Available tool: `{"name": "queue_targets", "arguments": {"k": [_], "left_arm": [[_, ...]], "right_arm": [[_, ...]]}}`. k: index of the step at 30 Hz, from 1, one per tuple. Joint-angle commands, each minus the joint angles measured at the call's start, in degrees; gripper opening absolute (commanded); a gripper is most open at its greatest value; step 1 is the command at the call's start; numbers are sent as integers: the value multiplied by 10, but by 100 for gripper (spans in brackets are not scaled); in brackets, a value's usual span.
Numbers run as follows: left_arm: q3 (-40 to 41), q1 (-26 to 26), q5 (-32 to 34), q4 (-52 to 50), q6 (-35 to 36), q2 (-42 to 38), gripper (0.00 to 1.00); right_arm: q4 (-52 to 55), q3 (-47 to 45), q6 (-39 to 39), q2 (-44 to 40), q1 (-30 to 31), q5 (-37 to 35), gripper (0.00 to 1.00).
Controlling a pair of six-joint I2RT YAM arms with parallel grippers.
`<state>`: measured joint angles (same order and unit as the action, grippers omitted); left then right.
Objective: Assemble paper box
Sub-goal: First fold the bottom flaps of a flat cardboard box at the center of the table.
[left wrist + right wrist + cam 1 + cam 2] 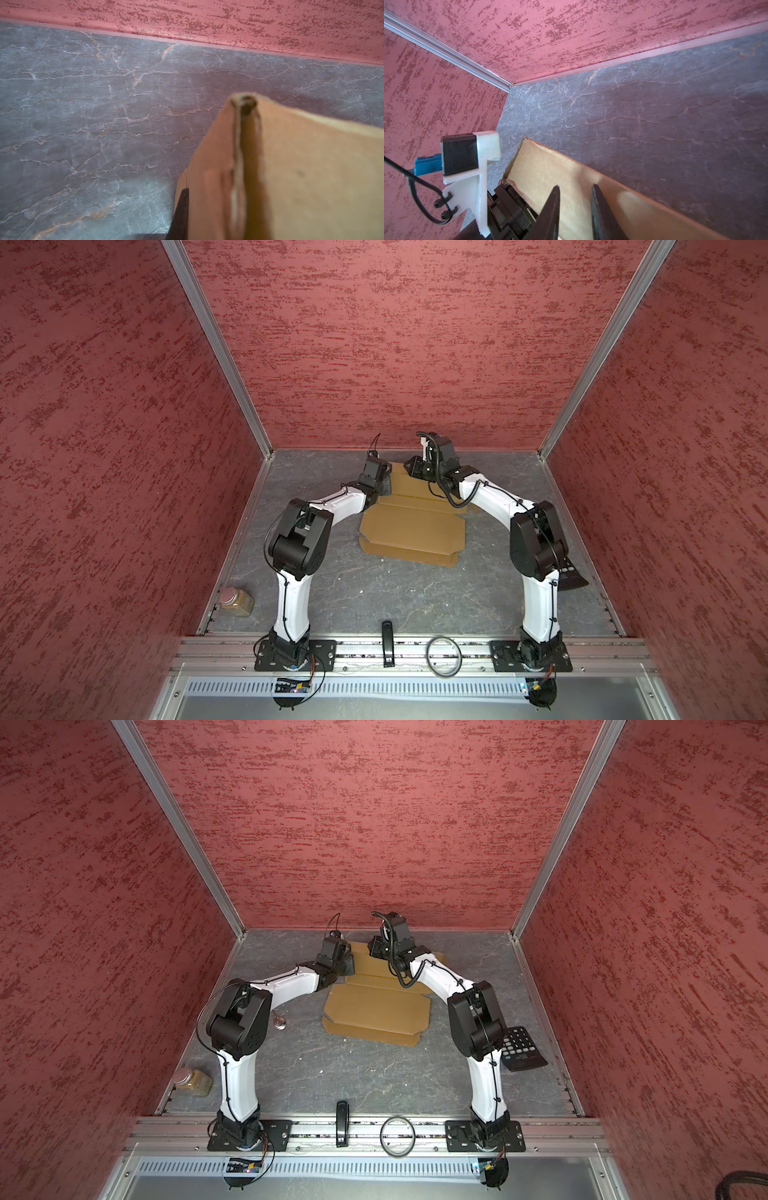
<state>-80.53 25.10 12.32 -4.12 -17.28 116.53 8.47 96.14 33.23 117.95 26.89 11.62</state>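
Note:
The paper box (411, 526) (376, 1011) is a tan cardboard sheet lying on the grey table, its far part partly folded. My left gripper (385, 486) (348, 965) is at the box's far left corner. In the left wrist view a raised, folded flap (291, 176) fills the frame close up, with one dark finger (181, 207) pressed to its side and the other finger hidden; the gripper is shut on this flap. My right gripper (575, 188) (412, 466) hovers over the far panel (542, 170), jaws slightly apart with only the cardboard surface showing beyond the gap.
A jar (237, 601) stands at the near left corner and a black calculator (519, 1048) lies by the right arm. A small metal object (279, 1021) lies under the left arm. A black bar (387, 643) and a ring (444, 662) rest on the front rail. Red walls close three sides.

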Motion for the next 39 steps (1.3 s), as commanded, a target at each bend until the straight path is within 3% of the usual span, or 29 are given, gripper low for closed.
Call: {"name": "queue_targets", "arguments": {"k": [1,23,30,39], "left_arm": [[26,2,10,-10,-7,-15,0],[101,35,141,-4,23,-53,0],[102,50,175,-1,40,-49,0],[103,51,174,7,45,-47,0]], "right_arm": [[20,-18,-1,-19,1,-2,32],[77,-146,-49,-221,-38,-52,44],[104,-150,-64,-220,-62,-69,56],[127,-132,-87,-183,-88,-61,59]]}}
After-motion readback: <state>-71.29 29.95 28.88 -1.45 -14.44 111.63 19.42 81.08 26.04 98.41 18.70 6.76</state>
